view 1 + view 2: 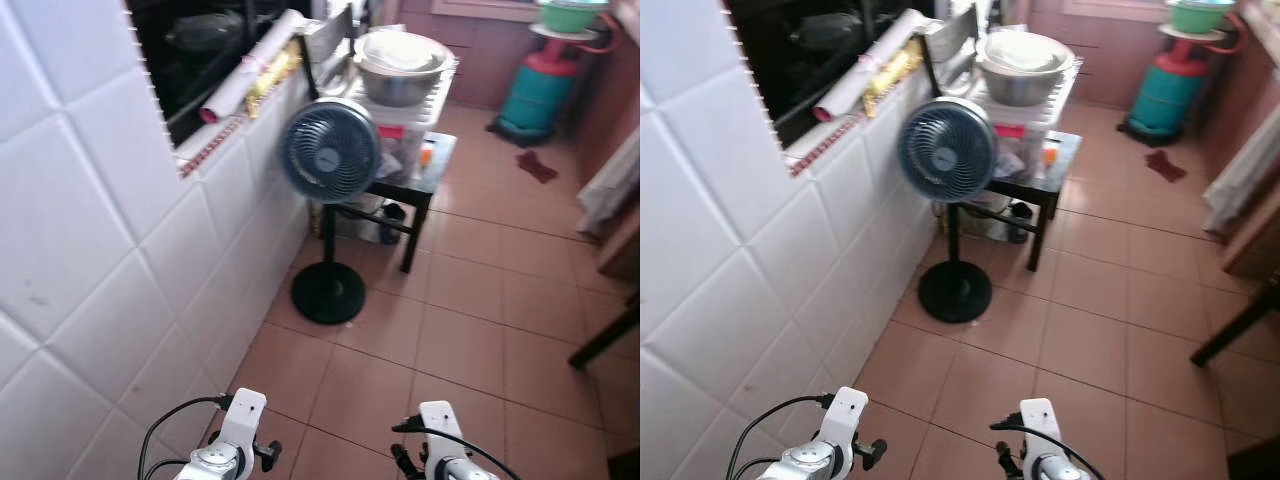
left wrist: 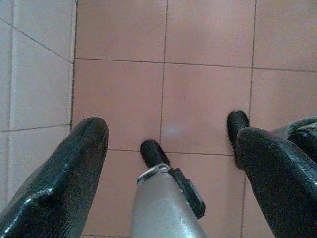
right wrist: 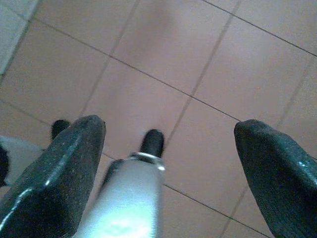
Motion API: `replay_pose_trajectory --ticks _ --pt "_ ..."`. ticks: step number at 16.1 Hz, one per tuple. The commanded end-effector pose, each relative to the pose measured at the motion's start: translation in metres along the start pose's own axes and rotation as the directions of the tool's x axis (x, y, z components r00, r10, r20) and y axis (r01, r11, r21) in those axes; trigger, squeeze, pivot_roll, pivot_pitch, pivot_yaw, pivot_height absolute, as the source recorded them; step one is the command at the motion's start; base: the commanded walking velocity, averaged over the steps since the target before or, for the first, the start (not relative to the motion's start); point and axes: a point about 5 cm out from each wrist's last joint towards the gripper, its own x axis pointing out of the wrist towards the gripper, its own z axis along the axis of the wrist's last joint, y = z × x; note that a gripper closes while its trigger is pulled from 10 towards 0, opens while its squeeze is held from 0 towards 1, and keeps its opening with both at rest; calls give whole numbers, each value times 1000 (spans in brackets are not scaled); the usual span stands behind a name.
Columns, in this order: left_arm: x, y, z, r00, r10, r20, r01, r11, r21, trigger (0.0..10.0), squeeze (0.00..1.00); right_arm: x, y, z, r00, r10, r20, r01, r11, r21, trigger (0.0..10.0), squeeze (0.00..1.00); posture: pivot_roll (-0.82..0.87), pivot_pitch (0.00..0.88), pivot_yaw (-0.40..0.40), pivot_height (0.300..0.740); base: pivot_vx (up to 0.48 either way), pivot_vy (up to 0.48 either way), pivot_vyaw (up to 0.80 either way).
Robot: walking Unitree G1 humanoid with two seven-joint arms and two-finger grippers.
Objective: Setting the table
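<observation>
The robot is on its feet in a tiled room, facing a floor fan (image 1: 330,150) that stands against the white tiled wall (image 1: 90,250), and behind it a small black chair (image 1: 425,185) stacked with a clear box and a pair of metal bowls (image 1: 400,65). My read: this is the walk-and-fetch stage, nothing picked up yet, and those bowls look like the likeliest tableware to go for. To do it well, steer right of the fan's round base (image 1: 328,292), keep clear of the wall on the left, and square up to the chair before raising an arm. A green gas cylinder (image 1: 540,85) sits well beyond, out of the way.

Now the grippers. The left gripper (image 2: 171,163) hangs low over the terracotta floor (image 2: 198,99), fingers spread wide, nothing between them, touching nothing. The right gripper (image 3: 168,163) matches it: fingers wide apart, empty, pointing down at bare tiles
</observation>
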Motion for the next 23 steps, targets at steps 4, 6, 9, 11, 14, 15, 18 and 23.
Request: replay_pose_trajectory --ticks 4,6,9,11,14,15,18,23 --pt "2 -14 -6 998 9 -56 -4 996 94 10000 0 -4 -21 -6 998 -63 1 63 995 82 10000 0 -158 0 48 740 0 0 0" --pt "2 -11 -3 998 25 -54 -16 989 147 10000 0 -7 -30 -7 995 -99 4 98 987 130 10000 0 -134 0 39 740 0 0 0" --pt "-6 31 -7 987 157 -17 -156 987 38 10000 0 -4 -17 -9 1000 -20 -20 20 1000 1 10000 0 -39 0 22 740 0 0 0" --pt "-12 48 -15 988 152 -2 -152 988 18 10000 0 -2 -9 -6 1000 -4 -19 3 1000 -24 10000 0 -57 0 32 740 0 0 0" --pt "-17 57 -27 978 210 -7 -210 978 -1 10000 0 2 6 13 998 45 42 -47 998 50 10000 0 -49 0 29 740 0 0 0" --pt "-17 58 -25 974 226 -2 -226 974 -6 10000 0 3 11 17 996 75 51 -76 997 23 10000 0 -52 0 28 740 0 0 0" --pt "-15 53 -21 977 214 -5 -214 976 31 10000 0 6 35 33 990 128 67 -124 990 -67 10000 0 -45 0 18 740 0 0 0" --pt "-12 47 -15 976 217 25 -217 976 -19 10000 0 8 54 35 991 118 60 -113 991 -78 10000 0 -56 0 27 740 0 0 0"
